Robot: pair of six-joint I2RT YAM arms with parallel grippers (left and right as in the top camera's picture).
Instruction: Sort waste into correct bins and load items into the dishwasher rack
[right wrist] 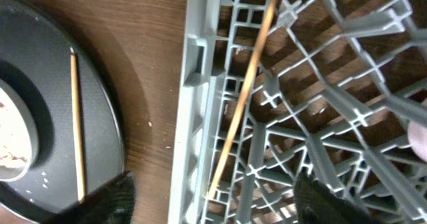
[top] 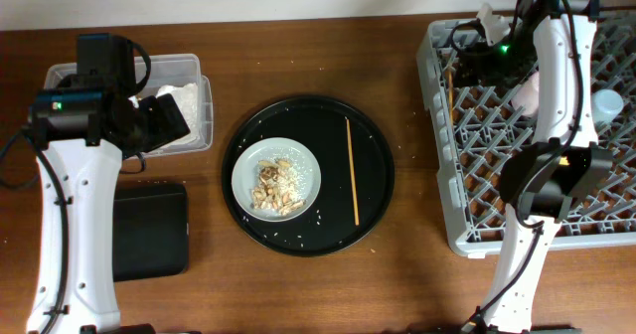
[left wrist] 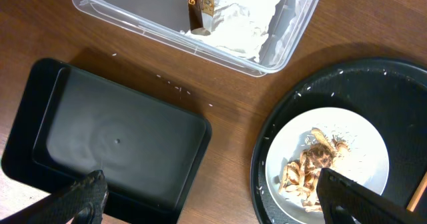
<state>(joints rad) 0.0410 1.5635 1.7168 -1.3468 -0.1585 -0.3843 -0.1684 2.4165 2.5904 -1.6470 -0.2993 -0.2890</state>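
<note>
Right hand [right wrist: 220, 199] hangs wide and empty over the dishwasher rack [right wrist: 193, 117], one chopstick [right wrist: 248, 84] inside; left hand [left wrist: 220, 197] also gapes empty. Napkins [left wrist: 247, 17] and wrapper [left wrist: 199, 7] lie in the clear box [left wrist: 293, 44]; second chopstick [top: 352, 170], plate [top: 311, 175] and scraps [top: 273, 180] wait on the round tray [top: 378, 175].

The overhead camera looks straight down from well above, far enough to take in the whole table [top: 298, 294], from the clear box [top: 208, 115] and small black tray [top: 149, 230] at left to the rack [top: 444, 175] at right. The left wrist camera hangs much nearer, facing down over the table's left half. It frames a corner of the box, the small tray, and the plate [top: 308, 170] on the round tray [top: 373, 175]. The right wrist camera sits nearest of all, looking down on the rack's left wall. All three views share the round tray and plate; the chopstick [top: 352, 170] lying on that tray shows clearly in the overhead and right wrist views.
</note>
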